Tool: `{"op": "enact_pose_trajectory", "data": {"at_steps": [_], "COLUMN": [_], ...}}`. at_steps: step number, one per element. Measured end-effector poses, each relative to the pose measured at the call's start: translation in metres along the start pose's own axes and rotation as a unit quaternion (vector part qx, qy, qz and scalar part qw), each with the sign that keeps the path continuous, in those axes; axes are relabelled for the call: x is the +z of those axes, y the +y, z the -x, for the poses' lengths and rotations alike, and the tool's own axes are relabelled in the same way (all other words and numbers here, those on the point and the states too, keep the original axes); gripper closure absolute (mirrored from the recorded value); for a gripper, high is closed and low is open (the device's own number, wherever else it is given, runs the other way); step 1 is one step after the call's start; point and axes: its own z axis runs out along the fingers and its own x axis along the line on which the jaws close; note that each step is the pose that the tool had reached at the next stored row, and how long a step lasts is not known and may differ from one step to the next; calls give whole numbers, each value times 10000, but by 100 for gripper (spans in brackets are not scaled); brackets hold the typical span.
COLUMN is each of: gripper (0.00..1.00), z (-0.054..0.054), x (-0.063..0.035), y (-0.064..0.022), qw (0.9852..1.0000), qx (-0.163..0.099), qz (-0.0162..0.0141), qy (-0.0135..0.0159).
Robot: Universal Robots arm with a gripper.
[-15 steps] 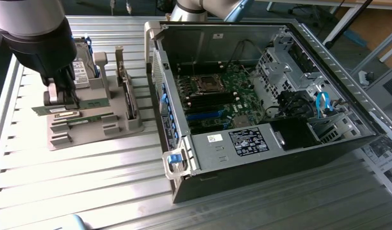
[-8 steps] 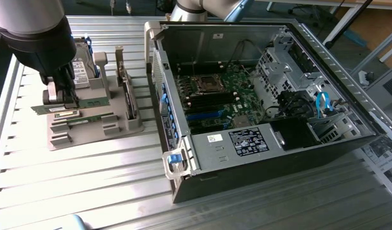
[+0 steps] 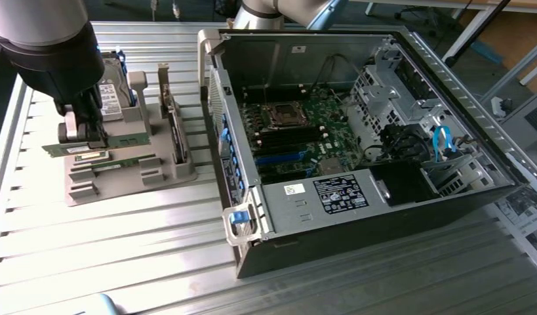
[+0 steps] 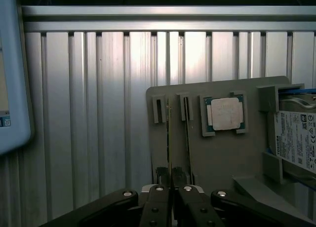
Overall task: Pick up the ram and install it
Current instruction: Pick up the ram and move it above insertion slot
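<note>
The ram, a thin green stick, lies level just above the grey holder on the exterior view's left, with my gripper shut on it. In the wrist view the ram shows edge-on as a thin line running out from between my closed fingertips, with my gripper clamped near its middle. A second green stick rests in the holder, and it appears edge-on in its slot beside the held one.
The open computer case fills the exterior view's right, its motherboard showing black and blue memory slots. On the holder sit a square silver processor and a labelled hard drive. The table is ribbed aluminium.
</note>
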Motion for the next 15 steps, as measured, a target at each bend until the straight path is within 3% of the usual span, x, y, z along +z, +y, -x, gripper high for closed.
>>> {"op": "enact_pose_trajectory", "data": {"at_steps": [15], "gripper": [86], "z": [0], "x": [-8], "y": [0], "qw": [10000], "qx": [1], "qz": [0], "qy": [46]}}
